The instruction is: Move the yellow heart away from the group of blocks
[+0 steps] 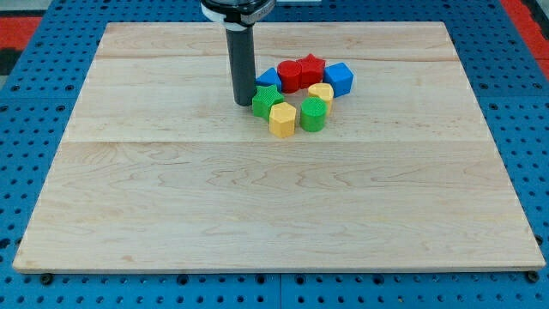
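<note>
The yellow heart (pixel 322 92) lies inside a tight cluster at the board's upper middle. It sits between the blue cube (pixel 339 79), a red star (pixel 311 69) and a green block (pixel 313 114). A red block (pixel 289 75), a blue block (pixel 269 78), a green star (pixel 265 100) and a yellow hexagon-like block (pixel 282 119) make up the cluster's left side. My tip (pixel 244 104) rests on the board at the cluster's left edge, just left of the green star and close to touching it. Part of the cluster lies between it and the heart.
The wooden board (pixel 171 215) lies on a blue pegboard table (pixel 34 129). The rod (pixel 241 60) comes down from the view's top. No other objects lie on the board.
</note>
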You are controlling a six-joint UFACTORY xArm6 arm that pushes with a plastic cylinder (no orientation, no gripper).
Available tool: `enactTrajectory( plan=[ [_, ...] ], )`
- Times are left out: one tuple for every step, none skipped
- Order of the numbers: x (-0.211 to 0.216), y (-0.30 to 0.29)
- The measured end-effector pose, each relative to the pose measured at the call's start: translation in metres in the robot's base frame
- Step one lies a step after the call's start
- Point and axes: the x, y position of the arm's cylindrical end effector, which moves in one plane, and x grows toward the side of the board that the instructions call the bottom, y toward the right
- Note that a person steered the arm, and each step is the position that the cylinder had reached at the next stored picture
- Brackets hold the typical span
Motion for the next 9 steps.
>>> enactTrajectory(
  plan=[
    [0.000, -0.038],
    [-0.036, -0.067],
    [-0.107, -0.057],
    [-0.126, -0.057],
    [-0.135, -0.057],
    [-0.135, -0.057],
    [-0.125, -0.052],
    [-0.133, -0.004],
    [-0.154, 0.061]
  ],
)
